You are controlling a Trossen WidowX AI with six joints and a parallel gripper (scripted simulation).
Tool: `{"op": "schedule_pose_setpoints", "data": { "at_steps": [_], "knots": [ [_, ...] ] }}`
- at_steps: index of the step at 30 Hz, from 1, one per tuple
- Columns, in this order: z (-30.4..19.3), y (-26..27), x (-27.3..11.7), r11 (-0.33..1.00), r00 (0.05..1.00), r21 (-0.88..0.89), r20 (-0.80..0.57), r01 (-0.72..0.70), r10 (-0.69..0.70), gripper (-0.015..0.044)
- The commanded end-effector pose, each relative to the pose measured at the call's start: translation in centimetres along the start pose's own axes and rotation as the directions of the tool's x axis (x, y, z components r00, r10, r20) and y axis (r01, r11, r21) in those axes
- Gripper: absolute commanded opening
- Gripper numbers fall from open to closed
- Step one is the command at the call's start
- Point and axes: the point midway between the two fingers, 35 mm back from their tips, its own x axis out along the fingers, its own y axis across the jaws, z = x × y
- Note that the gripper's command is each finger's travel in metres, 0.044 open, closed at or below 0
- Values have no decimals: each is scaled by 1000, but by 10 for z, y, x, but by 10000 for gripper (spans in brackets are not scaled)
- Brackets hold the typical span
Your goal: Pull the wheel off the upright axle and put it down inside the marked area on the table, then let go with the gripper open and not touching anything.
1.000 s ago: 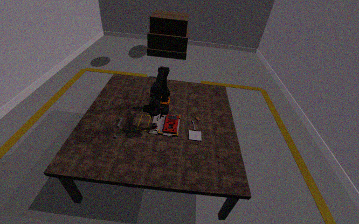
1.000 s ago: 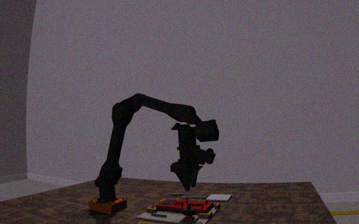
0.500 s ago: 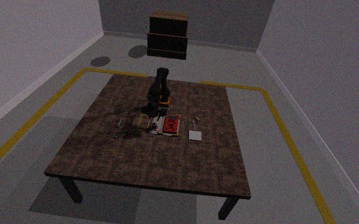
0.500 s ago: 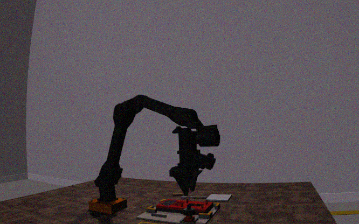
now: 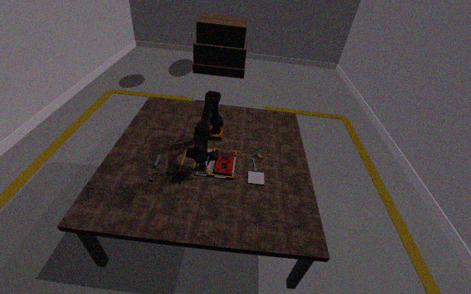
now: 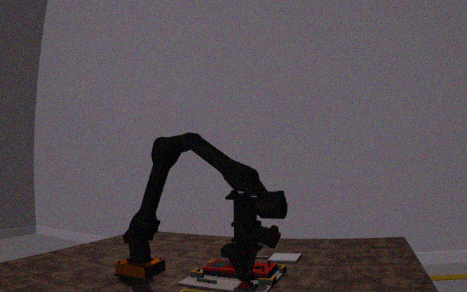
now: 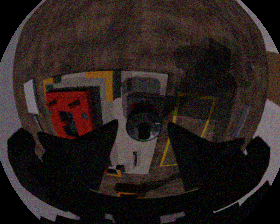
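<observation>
The wheel (image 7: 144,127) is a dark round disc seen from above in the wrist view, over the pale board. The axle under it is mostly hidden, so I cannot tell how far down the wheel sits. My gripper (image 7: 143,124) (image 6: 245,279) points straight down over it, low above the board. The fingers are open, one on each side of the wheel, with gaps showing in the wrist view. In the exterior view a dark red part (image 6: 245,286) shows just under the fingertips. The marked area is a yellow outline (image 7: 196,96) (image 5: 183,159) on the table beside the board.
A red block (image 5: 225,162) (image 6: 221,267) (image 7: 73,112) with raised parts lies in yellow-cornered holders beside the wheel. A white square plate (image 5: 255,177) (image 6: 285,257) lies farther off. A grey bar (image 5: 157,160) lies beyond the marked area. A small tan piece (image 5: 259,155) lies near the plate.
</observation>
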Motion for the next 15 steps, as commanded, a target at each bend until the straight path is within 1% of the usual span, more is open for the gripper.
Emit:
{"op": "schedule_pose_setpoints", "data": {
  "at_steps": [1,3,11,15],
  "knots": [
    [0,0,0,1000,1000,0,-1,0,0,247],
    [0,0,0,1000,1000,0,-1,0,0,195],
    [0,0,0,1000,1000,0,-1,0,0,142],
    [0,0,-1,1000,1000,0,-1,0,0,37]
  ]
}}
